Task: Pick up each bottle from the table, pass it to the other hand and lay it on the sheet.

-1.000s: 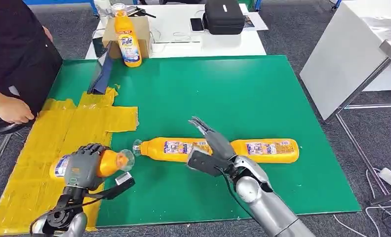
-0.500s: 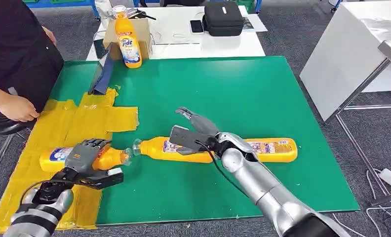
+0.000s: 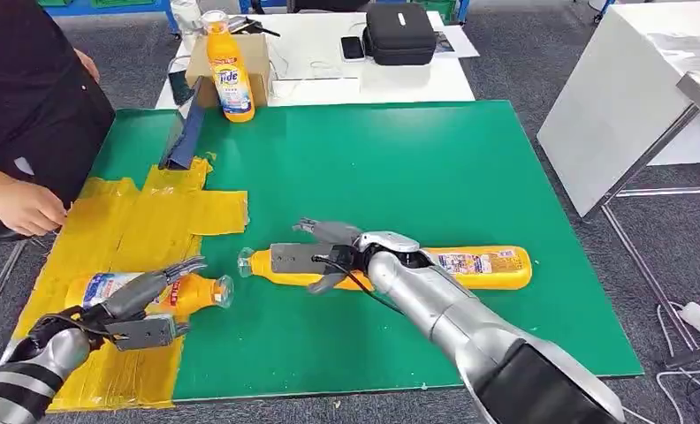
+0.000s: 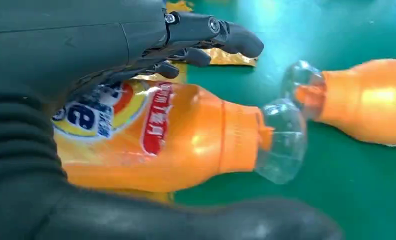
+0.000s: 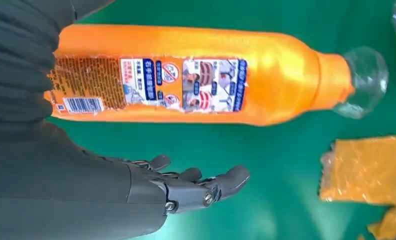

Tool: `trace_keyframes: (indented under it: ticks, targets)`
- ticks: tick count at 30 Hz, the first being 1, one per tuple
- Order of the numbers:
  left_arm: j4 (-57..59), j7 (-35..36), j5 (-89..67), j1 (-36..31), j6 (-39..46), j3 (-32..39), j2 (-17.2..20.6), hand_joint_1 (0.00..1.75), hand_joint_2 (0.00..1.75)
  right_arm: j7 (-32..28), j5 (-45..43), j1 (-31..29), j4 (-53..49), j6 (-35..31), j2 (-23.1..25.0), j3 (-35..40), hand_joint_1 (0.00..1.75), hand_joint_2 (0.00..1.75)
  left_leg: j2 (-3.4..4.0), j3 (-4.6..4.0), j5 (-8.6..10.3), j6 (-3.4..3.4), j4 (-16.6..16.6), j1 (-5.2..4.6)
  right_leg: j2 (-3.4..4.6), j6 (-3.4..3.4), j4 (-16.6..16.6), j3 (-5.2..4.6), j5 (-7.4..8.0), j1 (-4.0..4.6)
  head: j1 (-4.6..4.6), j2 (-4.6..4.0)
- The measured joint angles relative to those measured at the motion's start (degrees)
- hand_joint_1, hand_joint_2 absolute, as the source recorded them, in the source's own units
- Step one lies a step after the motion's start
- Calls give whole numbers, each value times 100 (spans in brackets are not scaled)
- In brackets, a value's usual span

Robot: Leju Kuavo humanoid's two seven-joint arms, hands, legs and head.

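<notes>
L hand (image 3: 139,305) is open w/ fingers spread, grasping nothing; it sits over the label end of the first bottle (image 3: 165,294), which lies on its side on the yellow sheet (image 3: 125,234), clear cap pointing toward the green mat (image 3: 435,168). In the L wrist view the fingers (image 4: 226,37) arch above the bottle (image 4: 186,137) w/o closing on it.

R hand (image 3: 324,252) is also open, fingers stretched flat, poised over the neck end of the second bottle (image 3: 470,265); that one lies on its side on the mat, cap just beside the first bottle's cap. R wrist view shows the fingers (image 5: 206,187) apart from the bottle (image 5: 201,75), green showing between.

A third bottle (image 3: 227,66) stands upright at the mat's far edge by a cardboard box (image 3: 258,53). A person's hand (image 3: 28,208) rests near the sheet's L side.
</notes>
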Motion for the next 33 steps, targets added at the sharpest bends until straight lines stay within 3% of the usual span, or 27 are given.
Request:
trace_keyframes:
  ticks: [5,8,13,14,18,19,30,33]
  targets:
    - [-241,-446,1398,161,-490,24,-227,0,0,151,377,-84,317,421,74,411,0,175,0,-11,0,0,2,-5,-1,0,-2,-13,0,-2,2,0]
    - [-602,-487,2399,272,-789,48,-551,0,0,443,965,-63,574,200,161,886,0,175,0,-21,-2,1,2,-7,-1,0,-4,-20,0,-4,0,0]
    - [-983,-494,2548,387,-1027,255,-988,0,0,1040,1569,-40,926,-92,260,1531,0,175,2,-17,-4,1,2,-7,0,0,-8,-22,-1,-2,-2,0]
    - [-1025,-494,2546,392,-1069,286,-1038,0,0,1091,1631,-9,990,-37,262,1615,14,175,-1,-18,-4,1,2,-7,-1,1,-8,-22,-2,0,-4,0]
    - [-1095,-494,2550,392,-1172,407,-1224,0,0,1150,1742,49,1160,46,249,1851,14,175,9,1,-10,-5,2,-6,5,-2,-9,-13,-1,-1,-4,0]
    - [-1097,-494,2559,385,-1198,431,-1268,0,0,1150,1731,49,1180,74,249,1877,169,175,15,11,-12,-5,2,-6,11,-3,-9,-7,-1,-1,-20,0]
    - [-1093,-494,2675,338,-1365,688,-1513,0,0,1099,1490,44,1263,96,260,1908,175,175,20,49,-9,-6,1,-5,25,-20,-11,10,2,3,-13,0]
    - [-1080,-492,2853,340,-1543,866,-1609,0,0,1055,1186,70,1268,-185,258,1722,175,175,16,40,-3,-1,1,-5,24,-23,-9,23,8,2,-15,0]
